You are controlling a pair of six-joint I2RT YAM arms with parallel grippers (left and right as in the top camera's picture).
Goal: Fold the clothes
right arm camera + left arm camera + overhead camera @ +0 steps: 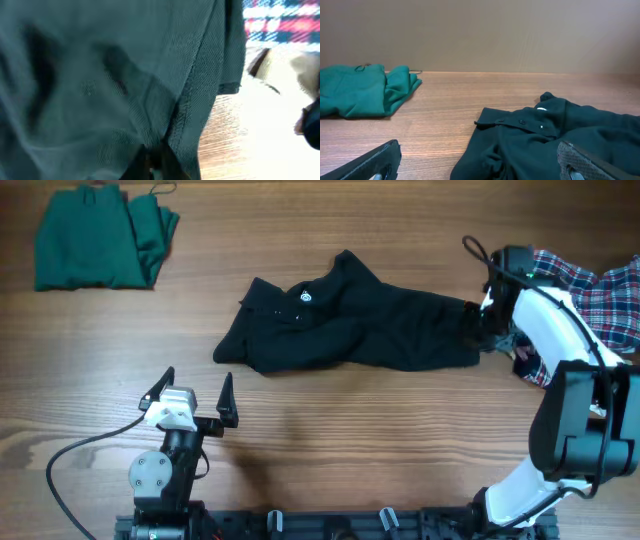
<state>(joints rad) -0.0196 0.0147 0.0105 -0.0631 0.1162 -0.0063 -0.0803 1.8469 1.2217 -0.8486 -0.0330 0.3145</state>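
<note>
Three garments are counted on the table (330, 450): one black shirt (350, 325) crumpled at centre, one green garment (95, 238) laid at the far left, one plaid shirt (600, 295) bunched at the far right. Two grippers are seen. The right gripper (478, 325) is pinched tight on the black shirt's right end. The left gripper (197, 385) is held wide and empty, near left.

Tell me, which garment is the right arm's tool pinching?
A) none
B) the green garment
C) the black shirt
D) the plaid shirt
C: the right tool is shut on the edge of the black shirt; the green garment lies far off, untouched.
</note>
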